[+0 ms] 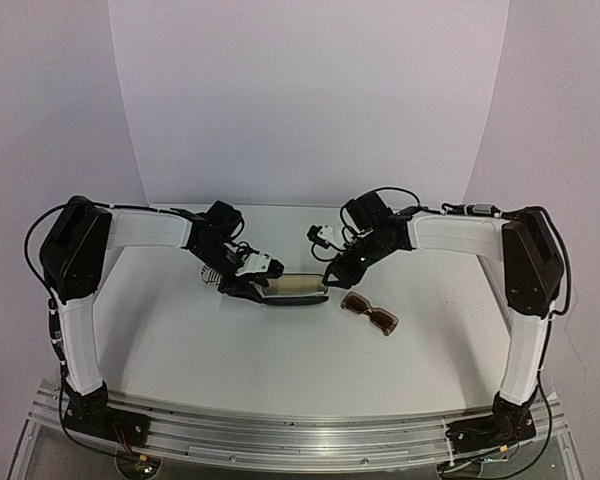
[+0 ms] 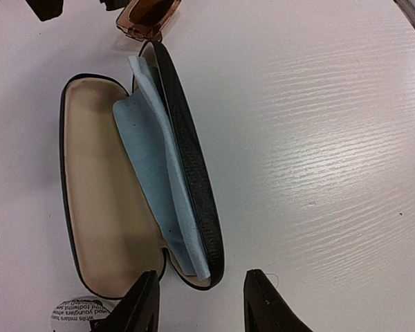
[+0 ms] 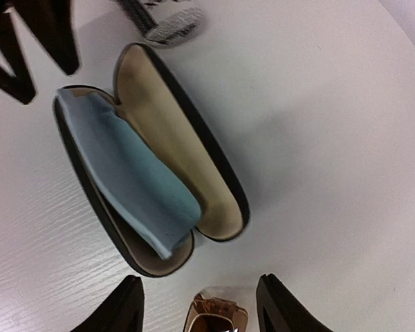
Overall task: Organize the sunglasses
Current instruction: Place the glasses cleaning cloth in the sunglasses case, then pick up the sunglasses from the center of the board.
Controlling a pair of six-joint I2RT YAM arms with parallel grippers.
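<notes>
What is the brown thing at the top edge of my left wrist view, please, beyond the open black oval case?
Observer: A whole pair of chunky brown-framed sunglasses, lying on the white table just right of the open black oval case.
Operator: Thank you. Is the right gripper holding them?
Observer: No. The right gripper hangs open between the case and the sunglasses, gripping nothing.
Operator: Is there another case nearby?
Observer: Yes, a white oval case with dark stripes lies just left of the black one in the top view.
</notes>
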